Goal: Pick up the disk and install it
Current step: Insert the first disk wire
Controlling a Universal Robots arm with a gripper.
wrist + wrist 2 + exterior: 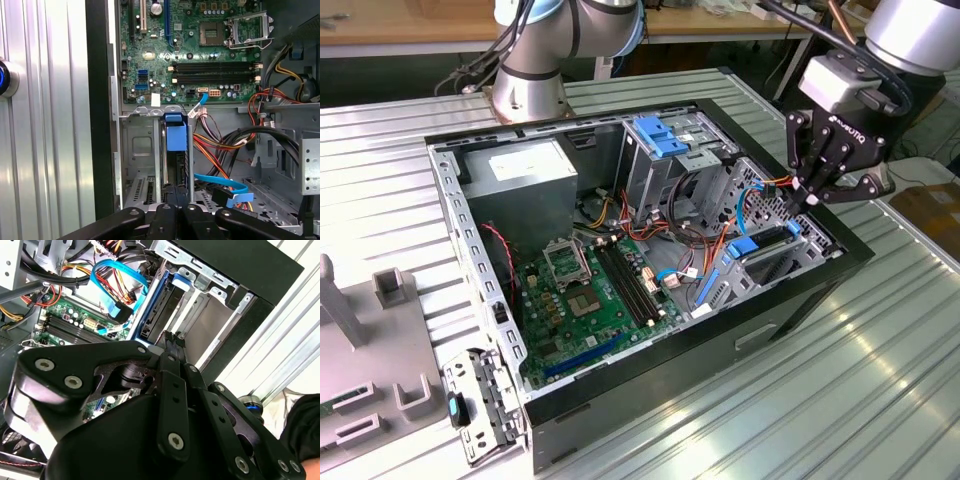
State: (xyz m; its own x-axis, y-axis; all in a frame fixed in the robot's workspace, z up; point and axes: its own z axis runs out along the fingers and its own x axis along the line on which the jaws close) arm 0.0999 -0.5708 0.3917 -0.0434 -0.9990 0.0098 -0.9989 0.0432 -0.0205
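Ribbed metal tabletop. Disk sits on edge in the drive cage of the open case — install step, seemingly late. Gripper pinched closed, empty, at the disk's edge — contact unclear. Full seating would call for a straight press.

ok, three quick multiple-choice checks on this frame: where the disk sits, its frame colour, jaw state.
1. Where is the disk?
A) flat on the table
B) upright in the drive cage
C) on the motherboard

2. What colour is the disk's frame?
A) red
B) green
C) blue

3. How are the jaws of the gripper?
A) shut
B) wide open
C) around a cable

Key:
1 B: it stands in the cage slot in the first wrist view.
2 C: a blue tab and edge show in both wrist views.
3 A: the jaws are closed together with nothing between them.
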